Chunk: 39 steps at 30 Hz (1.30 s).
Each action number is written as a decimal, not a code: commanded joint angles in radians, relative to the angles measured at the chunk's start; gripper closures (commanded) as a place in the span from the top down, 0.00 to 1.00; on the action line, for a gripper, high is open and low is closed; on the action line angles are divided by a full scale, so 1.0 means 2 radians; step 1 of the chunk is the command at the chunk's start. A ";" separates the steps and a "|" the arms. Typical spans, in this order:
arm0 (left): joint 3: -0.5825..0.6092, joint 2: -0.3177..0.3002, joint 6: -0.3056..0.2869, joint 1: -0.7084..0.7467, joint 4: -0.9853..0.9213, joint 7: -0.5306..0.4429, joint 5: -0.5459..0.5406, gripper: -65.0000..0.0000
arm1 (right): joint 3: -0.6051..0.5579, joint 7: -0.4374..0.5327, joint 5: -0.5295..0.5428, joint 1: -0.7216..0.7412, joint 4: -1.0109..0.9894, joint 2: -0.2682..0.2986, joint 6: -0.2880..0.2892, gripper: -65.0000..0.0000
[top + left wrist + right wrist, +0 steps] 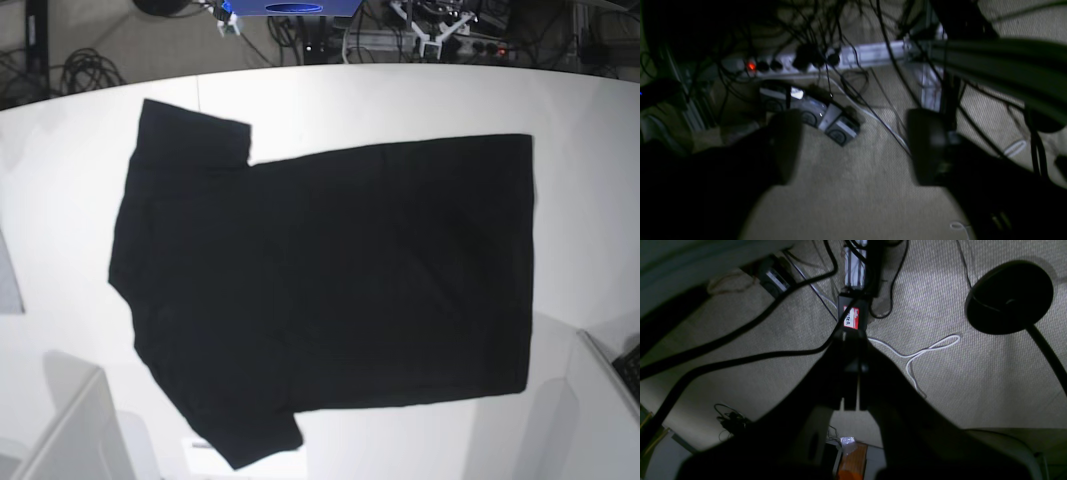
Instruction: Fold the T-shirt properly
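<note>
The T-shirt (330, 290) is plain black and lies spread flat and unfolded, sideways, both short sleeves out at the left, hem at the right.

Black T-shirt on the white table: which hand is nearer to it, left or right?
Cannot tell. The left hand, open, and the right hand, shut, both hang over carpet and cables; neither view shows the black cloth T-shirt, spread flat.
</note>
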 commanded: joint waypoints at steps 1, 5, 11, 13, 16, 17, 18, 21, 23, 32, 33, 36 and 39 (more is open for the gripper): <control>0.001 -0.001 0.002 0.006 0.000 -0.003 0.000 0.82 | 0.002 0.002 0.001 -0.004 0.001 0.001 0.004 0.00; 0.001 -0.001 0.002 0.006 -0.015 -0.003 0.000 0.82 | 0.002 0.002 0.001 -0.005 0.001 0.002 0.005 0.00; -0.002 -0.001 0.002 0.006 -0.021 -0.003 0.000 0.58 | 0.001 0.002 0.001 -0.004 0.001 0.002 0.004 0.00; -0.003 -0.001 0.002 0.006 -0.021 -0.003 0.000 0.31 | 0.001 0.002 0.001 -0.003 0.001 0.003 0.004 0.00; -0.003 -0.001 0.002 0.006 -0.021 -0.003 0.000 0.00 | 0.001 0.002 0.001 0.001 0.000 0.003 0.003 0.00; 0.000 -0.001 0.002 0.006 -0.021 -0.003 0.000 0.00 | 0.001 0.002 0.001 0.001 0.000 0.003 -0.004 0.00; 0.000 -0.001 0.002 0.006 -0.021 -0.003 0.000 0.00 | 0.001 0.002 0.001 0.002 0.000 0.003 -0.017 0.00; -0.004 -0.001 0.002 0.008 -0.021 -0.003 0.000 0.00 | -0.001 0.002 0.000 0.003 0.000 0.003 -0.073 0.00; -0.005 -0.001 0.002 0.012 -0.020 -0.003 0.000 0.00 | -0.001 0.002 -0.001 0.003 0.000 0.003 -0.100 0.00; -0.005 -0.001 0.002 0.016 -0.019 -0.004 0.000 0.00 | -0.001 0.002 -0.001 0.003 0.000 0.003 -0.103 0.00; -0.004 -0.001 0.002 0.019 -0.016 -0.005 0.000 0.00 | -0.001 0.002 -0.001 0.003 0.000 0.003 -0.103 0.00; 0.000 0.000 0.002 0.024 -0.015 -0.006 0.002 0.00 | -0.002 0.002 -0.001 0.003 0.000 0.004 -0.103 0.00; 0.000 0.000 0.002 0.024 -0.015 -0.006 0.000 0.00 | -0.002 0.002 -0.001 0.003 0.000 0.007 -0.103 0.00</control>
